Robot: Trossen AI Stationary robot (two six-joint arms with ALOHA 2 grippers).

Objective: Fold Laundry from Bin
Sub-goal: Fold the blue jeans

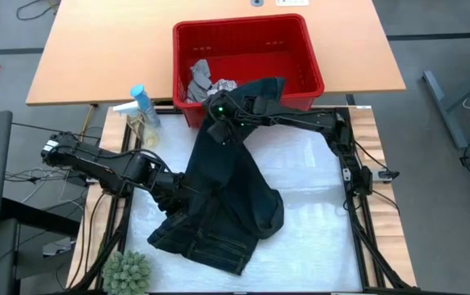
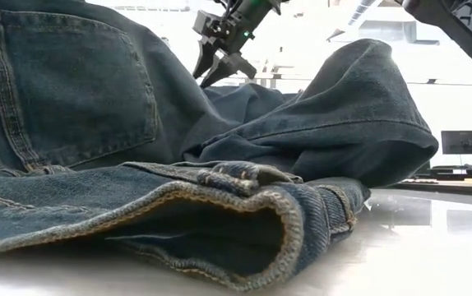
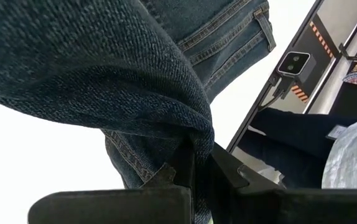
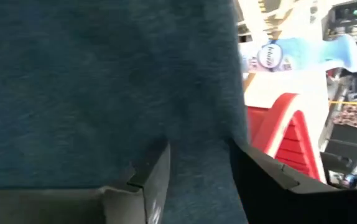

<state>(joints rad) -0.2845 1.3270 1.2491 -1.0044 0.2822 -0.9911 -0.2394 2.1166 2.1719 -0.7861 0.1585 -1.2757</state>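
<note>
The dark trousers are being spread across the middle of the frame, soft, floppy and likely heavy. A fold is being pinched tight by the left gripper, while the half-apart fingers of the right gripper are over the cloth, not yet holding it, near the red bin; thick seams are probably best grabbed

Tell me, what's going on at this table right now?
Two robot arms are handling a pair of dark jeans spread on the table. The left gripper is shut on a fold of denim near the waistband. The right gripper sits over a trouser leg near the red bin, where one leg still drapes over the rim. Other cloths remain inside.
</note>
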